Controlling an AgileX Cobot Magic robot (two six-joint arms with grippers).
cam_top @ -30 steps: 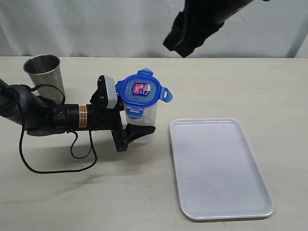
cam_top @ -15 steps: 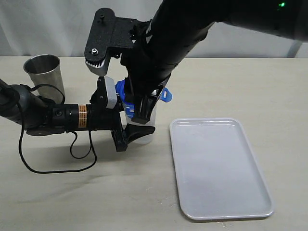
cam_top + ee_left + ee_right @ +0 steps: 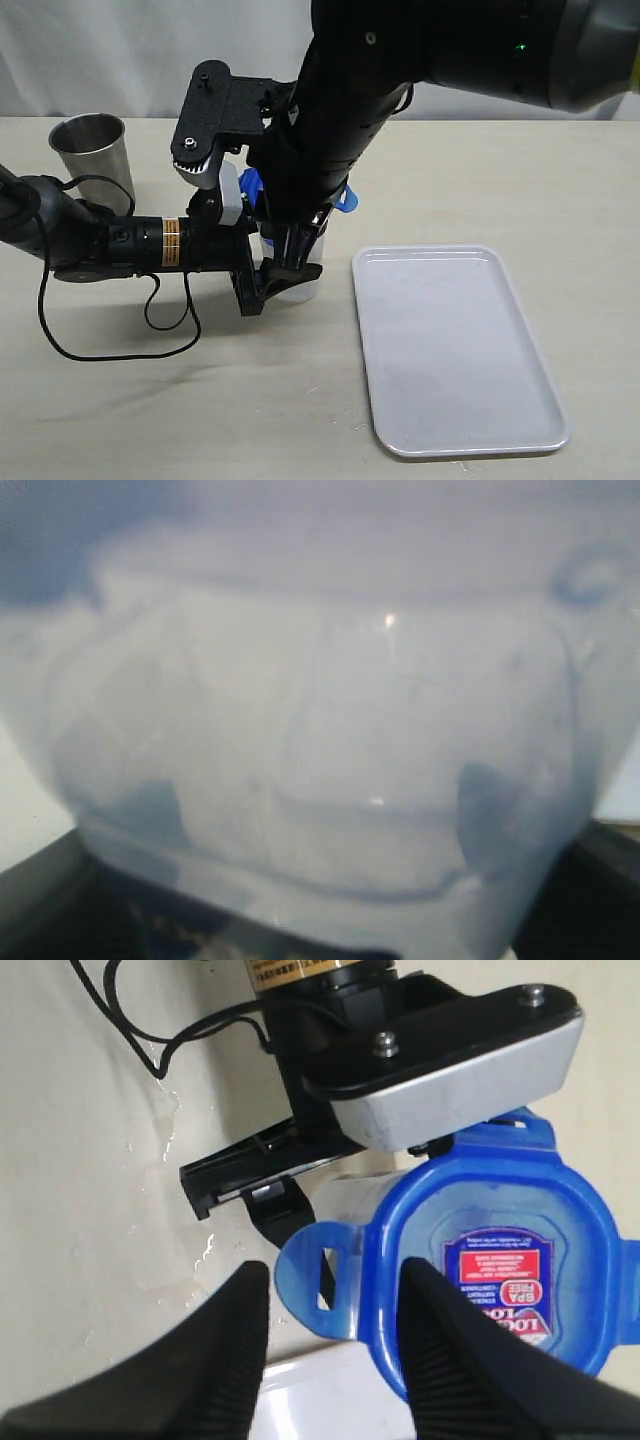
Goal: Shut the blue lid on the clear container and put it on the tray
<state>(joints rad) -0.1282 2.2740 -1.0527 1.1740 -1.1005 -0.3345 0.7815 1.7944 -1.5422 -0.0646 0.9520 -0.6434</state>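
The clear container (image 3: 297,288) stands on the table with my left gripper (image 3: 285,272) shut on its body from the left. In the left wrist view the container (image 3: 320,730) fills the frame. The blue lid (image 3: 500,1260) sits on top of it, with its red-and-blue label showing. Only two edges of the lid (image 3: 344,197) show past the right arm in the exterior view. My right gripper (image 3: 340,1350) hangs open over the lid, one finger each side of a raised snap flap (image 3: 320,1280). The tray (image 3: 455,345) lies to the right.
A grey steel cup (image 3: 90,150) stands at the back left beside the left arm (image 3: 100,245). A black cable (image 3: 150,325) loops on the table below that arm. The tray's corner (image 3: 320,1400) shows between the right fingers.
The right arm has come down from high at the back onto the container. Its gripper now covers most of the lid. The left gripper and container have not moved.
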